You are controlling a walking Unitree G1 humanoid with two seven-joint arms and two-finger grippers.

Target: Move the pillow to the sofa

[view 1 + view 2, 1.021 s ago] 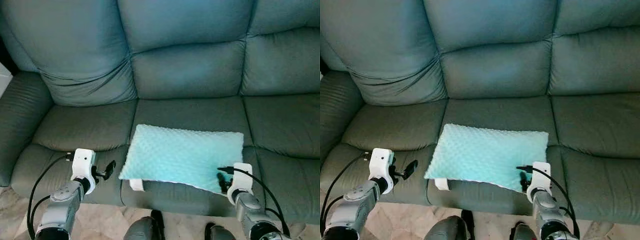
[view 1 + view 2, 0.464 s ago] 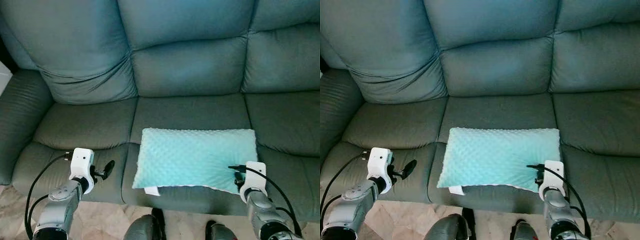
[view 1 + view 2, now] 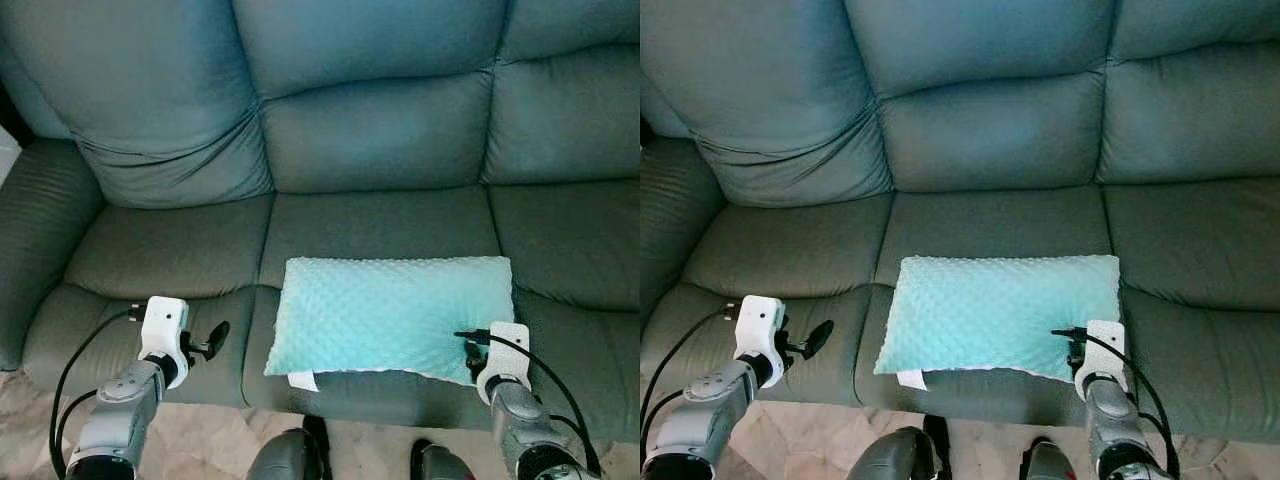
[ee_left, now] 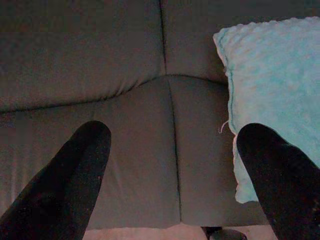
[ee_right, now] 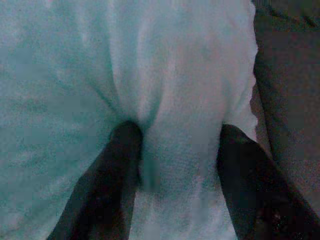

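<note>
Closest to the camera, the right claw (image 3: pixel 472 352) sits at the near right corner of the pillow (image 3: pixel 395 313). In the wrist view its two fingers (image 5: pixel 122 165) dig into the fabric with a bunched ridge between them, so it looks like it's pinching a fold there, though the picture is soft enough that I wouldn't swear how tight the grip is. That corner grip makes sense for dragging or steering the pillow without lifting all of it. The right forearm comes up low from the sofa's front edge, wrist pointing forward.

The left claw (image 3: pixel 212 338) hovers over the left seat cushion, fingers spread wide and holding nothing, just beside the pillow's left edge.

The pillow lies flat on the middle seat of the sofa (image 3: pixel 380 130), near the front lip, so the move looks basically done.
</note>
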